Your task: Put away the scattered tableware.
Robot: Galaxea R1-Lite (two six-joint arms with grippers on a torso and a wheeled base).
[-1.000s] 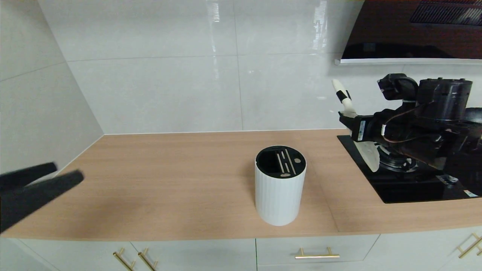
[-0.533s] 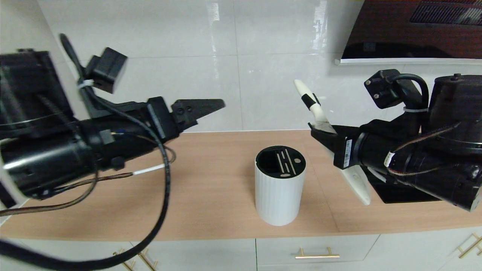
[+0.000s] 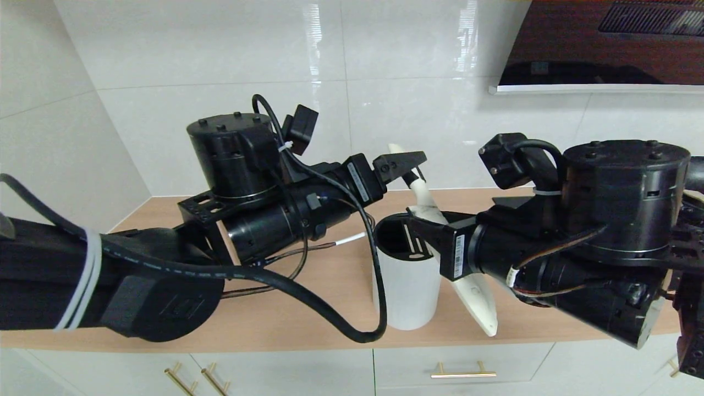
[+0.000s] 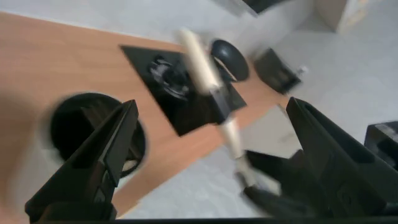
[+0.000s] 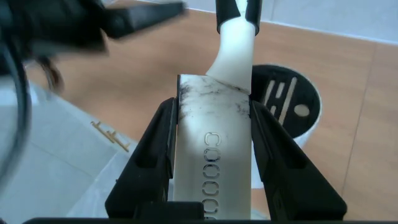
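Beside the rim of the holder (image 3: 406, 291), the knife (image 3: 474, 301) is clamped by its blade in the right gripper (image 3: 432, 228), its handle flanked by the wide-open left gripper (image 3: 406, 162), and could be dropped if released early.

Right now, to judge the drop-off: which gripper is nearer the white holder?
Right. The right gripper, holding the knife, sits at the holder's rim; the left gripper hangs open, higher up.

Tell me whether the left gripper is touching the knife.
Apart. The left wrist view shows the left gripper open, the knife handle between its fingers with clear space on both sides.
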